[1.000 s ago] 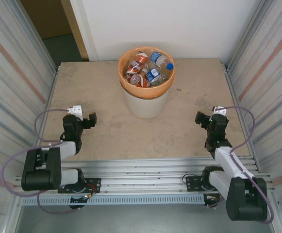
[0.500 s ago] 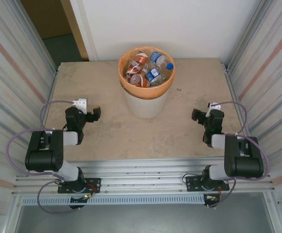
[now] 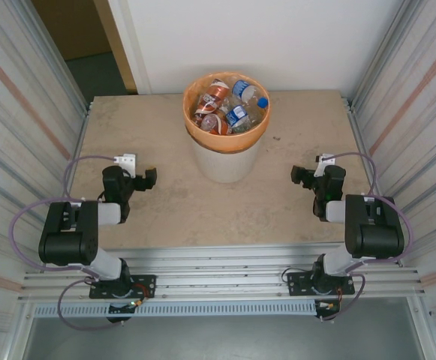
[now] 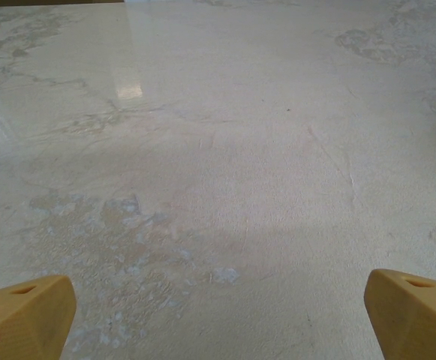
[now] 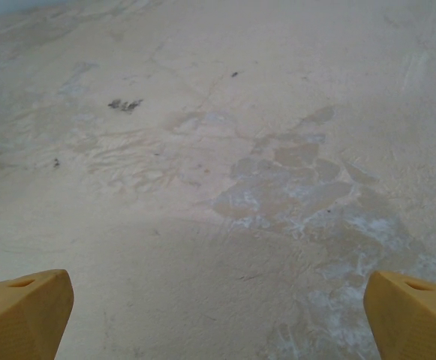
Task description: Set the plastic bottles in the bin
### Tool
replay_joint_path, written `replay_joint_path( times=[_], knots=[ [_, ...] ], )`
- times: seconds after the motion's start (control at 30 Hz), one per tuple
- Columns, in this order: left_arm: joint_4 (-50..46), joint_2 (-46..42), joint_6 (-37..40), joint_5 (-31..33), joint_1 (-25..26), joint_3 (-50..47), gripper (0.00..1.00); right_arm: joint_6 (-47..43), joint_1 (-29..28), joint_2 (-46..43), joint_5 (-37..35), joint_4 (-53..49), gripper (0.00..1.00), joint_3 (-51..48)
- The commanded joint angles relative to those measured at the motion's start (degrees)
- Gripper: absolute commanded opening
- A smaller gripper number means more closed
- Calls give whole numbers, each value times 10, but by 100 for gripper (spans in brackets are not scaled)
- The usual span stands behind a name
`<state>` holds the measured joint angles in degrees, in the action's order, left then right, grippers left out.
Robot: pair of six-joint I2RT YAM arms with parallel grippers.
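While left claw and right claw gape empty near the bench sides, bin holding plastic bottles toward far edge

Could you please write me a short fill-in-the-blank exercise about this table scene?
The bin is lined with an ____ plastic bag.
The plastic bottles all lie ____ the bin.
The left tool and the right tool both stand ____, holding nothing.
Missing words: orange; inside; open.
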<state>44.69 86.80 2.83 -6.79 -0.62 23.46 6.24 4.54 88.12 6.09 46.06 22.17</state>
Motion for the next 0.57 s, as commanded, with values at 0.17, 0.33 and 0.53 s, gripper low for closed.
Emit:
replay_joint_path(
  times=[0.17, 0.33, 0.53],
  knots=[
    [1, -1, 11, 11, 5, 4, 99, -14, -11, 2, -34, -4, 98, 13],
    [-1, 0, 16, 25, 12, 5, 99, -14, -11, 0, -34, -4, 98, 13],
    [0, -2, 15, 25, 12, 3, 99, -13, -11, 1, -34, -4, 98, 13]
  ],
)
